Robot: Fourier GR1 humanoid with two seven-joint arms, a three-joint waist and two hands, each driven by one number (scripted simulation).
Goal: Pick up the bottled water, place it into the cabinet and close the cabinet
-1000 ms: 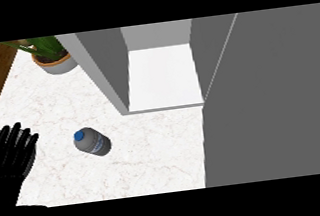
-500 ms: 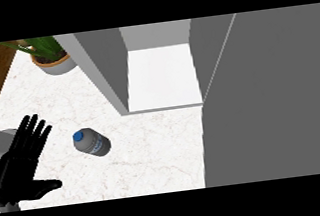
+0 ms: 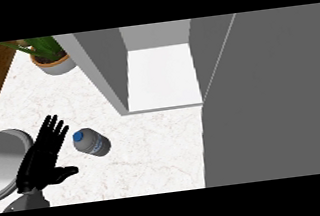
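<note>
Head view only. My left hand [image 3: 42, 162] is spread, fingers straight, holding nothing, just left of the bottled water [image 3: 90, 142] on the counter [image 3: 160, 145]. The blue cap faces up-left; I can't tell if the bottle is upright or lying. I'd close around mid-body, not the cap. The cabinet [image 3: 160, 74] is open with nothing visible inside, its door [image 3: 273, 96] swung out on the right. The right hand isn't visible.

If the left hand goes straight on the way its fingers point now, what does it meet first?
Probably not the bottled water, which lies right of that line. The open left hand points across bare counter toward the plant pot; height is unclear.
</note>
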